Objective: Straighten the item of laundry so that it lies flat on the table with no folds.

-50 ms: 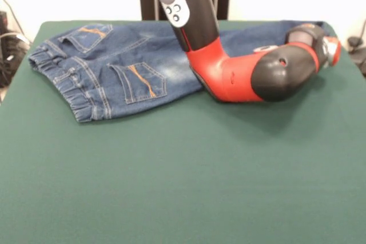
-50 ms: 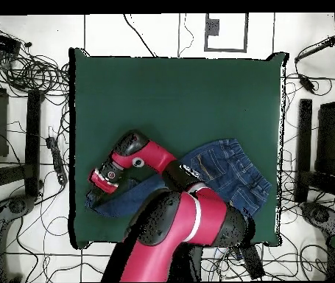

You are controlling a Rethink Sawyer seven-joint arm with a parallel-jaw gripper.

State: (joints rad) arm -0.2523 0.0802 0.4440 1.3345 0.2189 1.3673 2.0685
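Observation:
The item of laundry, a small pair of blue jeans [image 1: 123,67], lies back side up along the far part of the green table [image 1: 171,175]. Its gathered waistband points left in the front view, and its legs run right behind the arm. In the overhead view the jeans [image 2: 229,173] have the waistband at the right, and the legs end near the table's left edge. The gripper [image 2: 104,177] reaches out sideways from the red wrist over the leg ends, seen in the front view as the gripper [image 1: 330,47] at the far right. The wrist hides its underside.
The red and black arm [image 1: 240,72] bends low across the middle of the jeans. In the overhead view, bare green table [image 2: 177,96] shows above them. Cables [image 2: 23,70] and dark stands [image 2: 332,140] surround the table on the floor.

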